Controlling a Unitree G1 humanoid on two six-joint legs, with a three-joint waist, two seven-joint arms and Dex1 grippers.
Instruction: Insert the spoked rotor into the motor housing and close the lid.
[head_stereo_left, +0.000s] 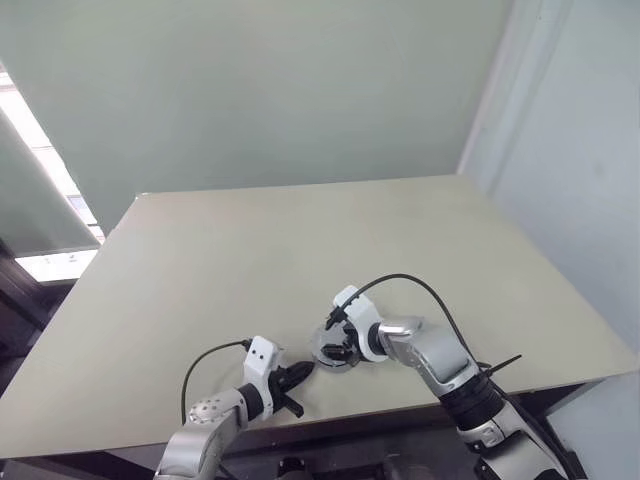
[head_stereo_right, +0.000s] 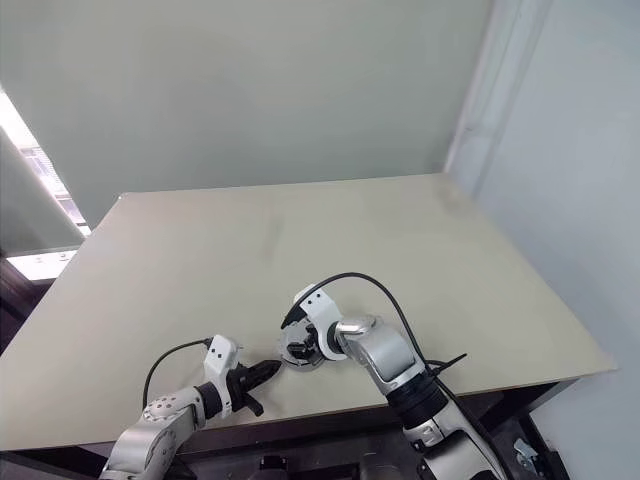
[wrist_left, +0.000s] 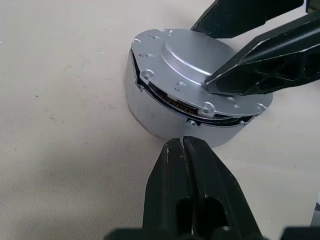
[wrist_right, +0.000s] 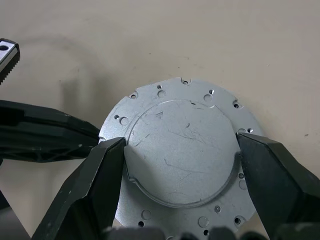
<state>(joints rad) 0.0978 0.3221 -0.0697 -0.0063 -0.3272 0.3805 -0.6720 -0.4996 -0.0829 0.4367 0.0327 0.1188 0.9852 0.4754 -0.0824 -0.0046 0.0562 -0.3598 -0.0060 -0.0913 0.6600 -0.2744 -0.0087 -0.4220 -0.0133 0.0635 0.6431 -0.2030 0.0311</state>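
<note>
One housing sits on the table near its front edge, a silver round can, and one lid lies on top of it, tilted, with a gap showing dark windings along one side. The right gripper is spread wide, one finger on each side of the lid's raised centre, tips at its edge. The left gripper is pressed shut, its tip right at the housing's side wall.
</note>
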